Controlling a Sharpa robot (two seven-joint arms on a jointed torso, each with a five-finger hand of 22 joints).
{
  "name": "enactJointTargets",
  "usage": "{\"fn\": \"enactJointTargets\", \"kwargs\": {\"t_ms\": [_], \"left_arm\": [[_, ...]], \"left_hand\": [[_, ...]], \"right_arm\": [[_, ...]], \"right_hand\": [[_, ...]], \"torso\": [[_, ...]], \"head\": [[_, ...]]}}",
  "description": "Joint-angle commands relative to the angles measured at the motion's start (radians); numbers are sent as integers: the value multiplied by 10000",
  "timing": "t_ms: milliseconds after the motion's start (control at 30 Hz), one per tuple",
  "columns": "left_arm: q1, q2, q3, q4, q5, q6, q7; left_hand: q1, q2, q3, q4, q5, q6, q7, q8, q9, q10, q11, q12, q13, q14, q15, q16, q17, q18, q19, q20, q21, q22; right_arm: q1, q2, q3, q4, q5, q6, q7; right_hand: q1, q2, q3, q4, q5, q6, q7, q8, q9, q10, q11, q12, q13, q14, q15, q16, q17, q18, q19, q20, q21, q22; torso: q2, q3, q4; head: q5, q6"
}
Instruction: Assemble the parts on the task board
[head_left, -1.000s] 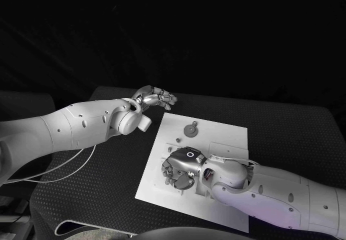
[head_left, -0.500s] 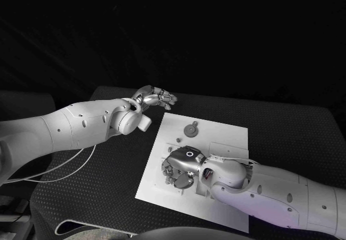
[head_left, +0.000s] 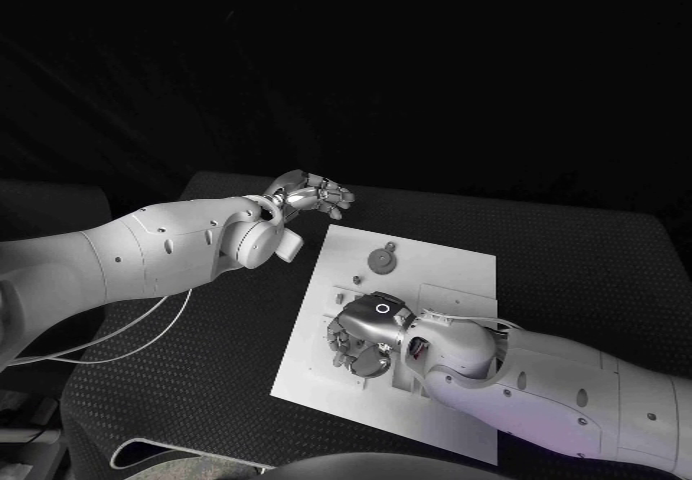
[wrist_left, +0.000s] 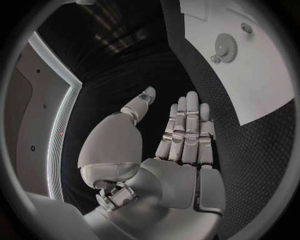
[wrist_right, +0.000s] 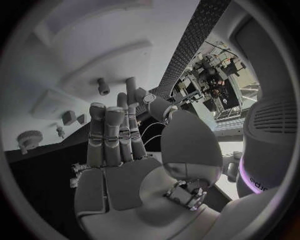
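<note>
The white task board (head_left: 450, 272) lies in the middle of the black table. A grey gear (head_left: 382, 260) stands on its far part, also seen as the gear (wrist_left: 225, 47) and the gear (wrist_right: 28, 137). My right hand (head_left: 361, 335) hovers low over the board's left middle, fingers curled, thumb and index finger pinched together, most likely on a small part. A peg (wrist_right: 103, 86) rises from the board beyond the fingertips. My left hand (head_left: 310, 193) hangs off the board's far left corner, fingers straight and empty (wrist_left: 184, 132).
Black textured table (head_left: 577, 260) surrounds the board on all sides. Small fittings (wrist_right: 69, 117) stand on the board near the right hand. A thin cable (head_left: 159, 325) hangs below my left arm.
My right hand has crept a touch to the right over the board. The left hand and the gear are unmoved.
</note>
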Motion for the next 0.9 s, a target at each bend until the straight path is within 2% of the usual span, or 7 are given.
{"fn": "enactJointTargets", "kwargs": {"t_ms": [33,267,467,600,900], "left_arm": [[14,15,8,12,52,129,89],[14,33,8,15,53,146,88],[14,40,8,14,53,144,82],[14,53,8,14,53,167,66],[14,49,8,5,53,186,48]], "left_hand": [[5,98,-16,60,7,-28,19,36,-17,10,51,1,-15,44,57,-33,12,-74,83,17,-57,16],[4,97,-18,61,7,-29,18,37,-18,8,52,0,-17,43,58,-37,16,-74,82,18,-60,18],[3,97,-19,63,6,-30,19,38,-20,7,53,-1,-20,42,59,-42,22,-74,83,19,-63,21],[1,98,-20,65,6,-31,19,38,-21,6,54,-1,-22,42,59,-46,26,-74,83,19,-66,22],[-4,95,-25,69,3,-34,16,39,-24,2,56,-3,-28,40,62,-57,37,-74,81,22,-73,27]], "right_arm": [[0,11,5,7,-193,135,-130],[1,75,-1,14,-107,539,11],[0,153,-28,61,31,612,120],[0,191,-46,129,134,659,156],[0,239,-78,37,153,625,120]], "right_hand": [[423,311,16,40,28,65,-34,29,18,27,-20,56,31,-6,-81,58,16,370,-10,-51,38,147],[422,300,17,39,27,68,-35,30,23,26,-21,57,38,-5,-81,61,18,370,-10,-51,41,147],[427,259,43,40,28,59,-33,21,32,9,-19,50,56,-12,-80,65,20,370,-26,-49,40,145],[423,240,60,44,28,58,-31,18,36,1,-17,48,66,-17,-78,65,21,370,-35,-45,40,144],[412,225,96,52,28,47,-25,4,42,-17,-11,39,83,-29,-73,60,19,370,-51,-37,36,140]], "torso": [[6,9,-1],[3,2,-3],[6,2,-9],[1,-7,12],[3,-6,9]], "head": [[3,0],[-14,-4],[-27,-15],[-53,-14],[-58,-17]]}}
